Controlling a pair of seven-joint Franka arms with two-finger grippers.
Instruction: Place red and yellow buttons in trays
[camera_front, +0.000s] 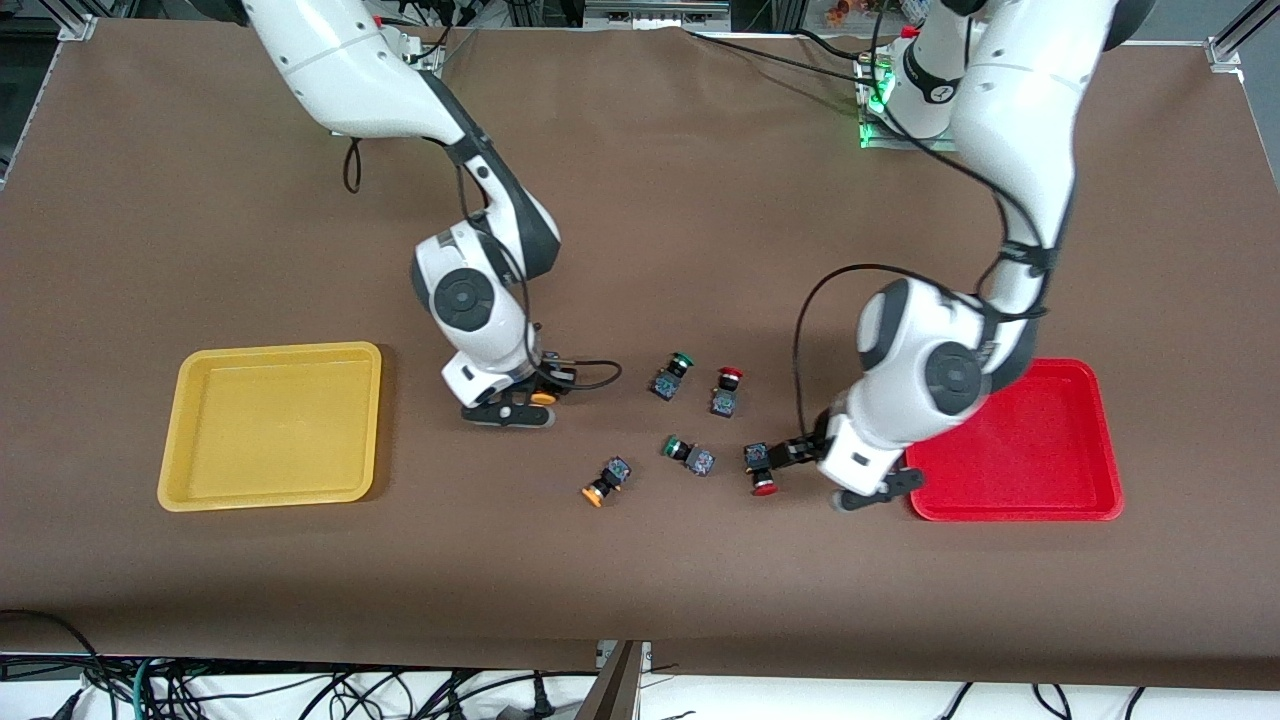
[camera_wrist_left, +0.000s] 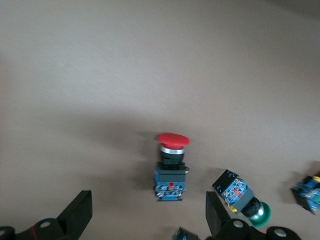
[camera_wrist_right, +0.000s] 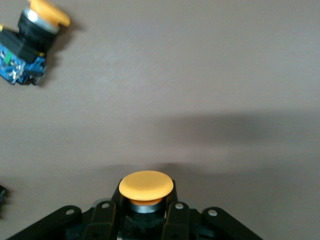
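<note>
My right gripper is shut on a yellow button, low over the table between the yellow tray and the loose buttons. A second yellow button lies nearer the front camera. My left gripper is open beside the red tray. A red button lies on its side just ahead of the fingertips, untouched. Another red button lies farther from the front camera.
Two green-capped buttons lie among the others, one beside the farther red button, one close to my left gripper's finger. Both trays hold nothing. The brown table cover is bare toward the arms' bases.
</note>
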